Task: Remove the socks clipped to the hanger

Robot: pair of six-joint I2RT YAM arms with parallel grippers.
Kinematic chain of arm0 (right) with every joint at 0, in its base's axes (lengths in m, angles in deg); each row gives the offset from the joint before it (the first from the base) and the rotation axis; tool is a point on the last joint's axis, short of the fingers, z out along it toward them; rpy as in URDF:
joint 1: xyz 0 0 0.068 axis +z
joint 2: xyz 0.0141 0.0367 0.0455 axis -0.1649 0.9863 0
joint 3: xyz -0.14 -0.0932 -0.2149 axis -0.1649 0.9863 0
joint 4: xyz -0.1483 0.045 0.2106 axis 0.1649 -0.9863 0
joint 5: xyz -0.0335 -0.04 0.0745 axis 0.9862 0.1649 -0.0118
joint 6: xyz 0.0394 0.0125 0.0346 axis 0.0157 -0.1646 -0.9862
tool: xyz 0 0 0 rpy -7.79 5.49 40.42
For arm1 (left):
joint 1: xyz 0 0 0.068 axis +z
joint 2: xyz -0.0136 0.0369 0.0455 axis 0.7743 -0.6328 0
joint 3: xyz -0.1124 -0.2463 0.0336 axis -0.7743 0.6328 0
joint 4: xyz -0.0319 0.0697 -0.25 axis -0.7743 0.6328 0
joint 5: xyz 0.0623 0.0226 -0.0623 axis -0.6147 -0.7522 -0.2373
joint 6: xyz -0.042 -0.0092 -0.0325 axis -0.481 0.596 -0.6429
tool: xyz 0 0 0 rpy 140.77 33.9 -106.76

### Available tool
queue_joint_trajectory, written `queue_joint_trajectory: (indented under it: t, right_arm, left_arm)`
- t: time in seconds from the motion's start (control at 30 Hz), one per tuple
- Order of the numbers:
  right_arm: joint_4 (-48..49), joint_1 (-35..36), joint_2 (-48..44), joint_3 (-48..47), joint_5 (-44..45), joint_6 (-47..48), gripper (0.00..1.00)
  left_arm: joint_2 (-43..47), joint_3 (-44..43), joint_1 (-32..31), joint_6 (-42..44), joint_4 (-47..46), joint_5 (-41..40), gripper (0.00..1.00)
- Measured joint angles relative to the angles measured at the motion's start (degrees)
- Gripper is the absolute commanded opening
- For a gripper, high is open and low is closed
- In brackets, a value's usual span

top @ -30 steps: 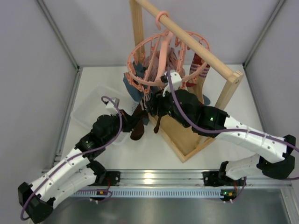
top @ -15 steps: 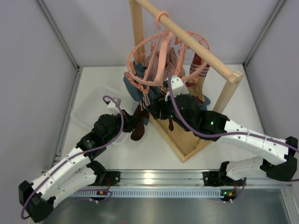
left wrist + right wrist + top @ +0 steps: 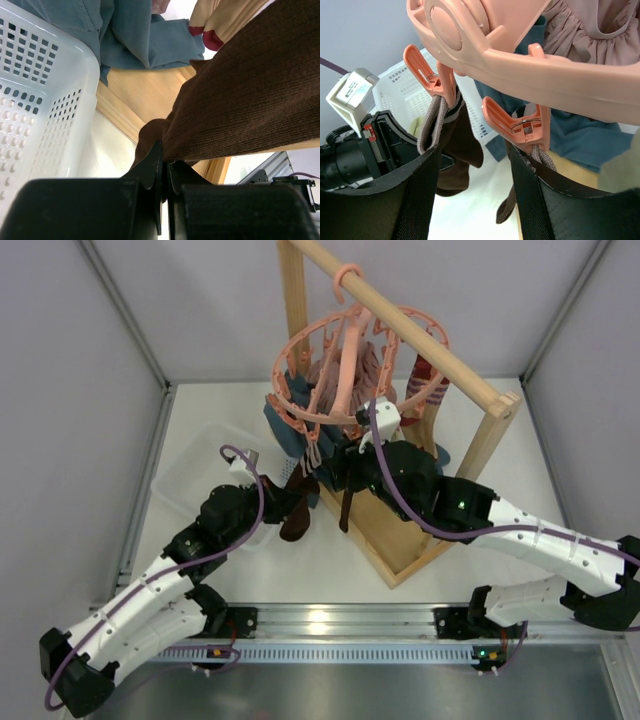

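dark brown sock is pinched in the closed left jaws, its cuff clipped in a peg of the hanger | right jaws are partly open just beneath that peg, likely so it can be released

I see white tabletop boxed by plain grey walls, metal struts in corners. Aluminium rail along near edge, glare spot on it. Wooden rack frame mid-right, white perforated basket left.
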Motion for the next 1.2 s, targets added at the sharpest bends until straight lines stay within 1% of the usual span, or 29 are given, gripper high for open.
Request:
queue_joint_trajectory:
  t: [0.3,0.5,0.7,1.0,1.2]
  right_arm:
    - [0.9,0.0,0.02,-0.04,1.44,2.38,0.56]
    - [5.68,0.31,-0.02,-0.02,-1.22,4.02,0.56]
    - [10.58,1.11,0.46,-0.04,-0.83,7.17,0.56]
    - [16.55,1.53,7.67,-1.66,2.97,11.91,0.56]
    - [19.45,1.88,9.51,-1.66,6.23,13.35,0.54]
  left_arm:
    - [2.21,0.0,0.0,0.04,-0.04,1.27,0.0]
    - [2.21,0.0,0.0,0.28,-0.07,2.97,0.0]
    - [1.27,0.0,0.0,0.24,-0.11,4.55,0.0]
    - [1.29,0.0,0.0,0.26,-0.13,6.01,0.0]
    - [1.29,-0.02,0.0,0.24,-0.13,6.88,0.0]
